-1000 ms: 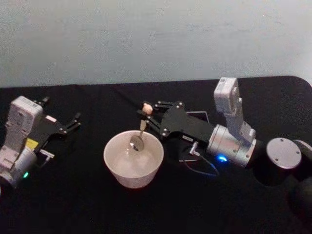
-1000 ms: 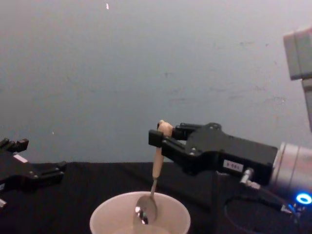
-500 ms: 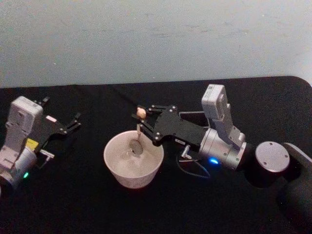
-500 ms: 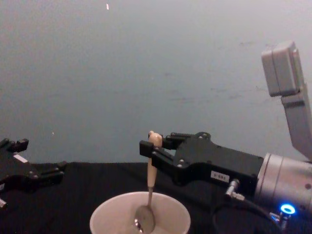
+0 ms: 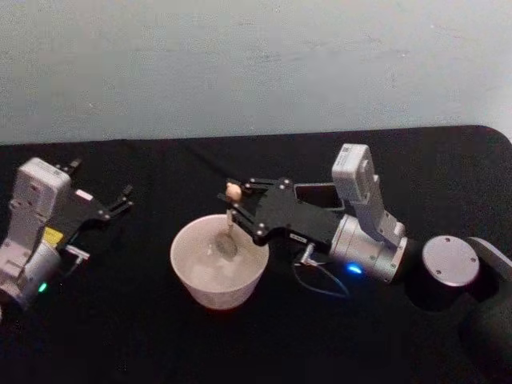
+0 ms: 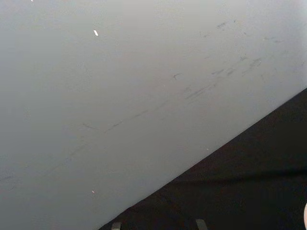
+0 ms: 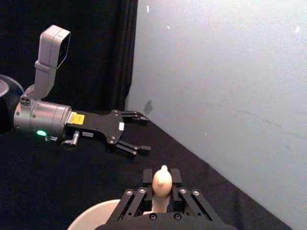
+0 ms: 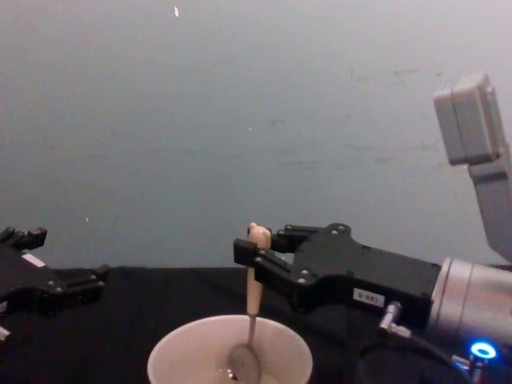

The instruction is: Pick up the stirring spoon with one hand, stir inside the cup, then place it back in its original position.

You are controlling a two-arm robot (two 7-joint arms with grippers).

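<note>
**Q:** What are your jaws doing?

**A:** The right gripper (image 8: 248, 254) has its jaws closed on the stirring spoon (image 8: 253, 298), pinching the beige handle just under the knobby tip. The spoon hangs nearly upright, straight below the jaws. Its metal bowl is down inside the cup (image 8: 184, 332).

**Q:** So this is the stir. How do you do it well?

**A:** As I judge it, I want small, slow circles from the wrist with the jaws over the cup's middle. That way the bowl sweeps the inside without knocking the thin rim. The grip sits high on the handle, so the spoon could swing or twist. I'd go gently and hold one height, or the bowl may scrape the bottom and shove the cup across the surface (image 5: 120, 320).

**Q:** What's in the cup?

**A:** The spoon's bowl, for certain. The inside looks pale, and I can't tell whether there's liquid.

**Q:** And the holder?

**A:** The dark grey square holder (image 5: 320, 194) stands behind the jaws, past the gripper's body and near the cup. Its inside is dark, and I see nothing sticking out.

**Q:** The other arm?

**A:** The left gripper (image 5: 120, 200) is parked well off to the jaws' left, its jaws spread apart and empty.
</note>
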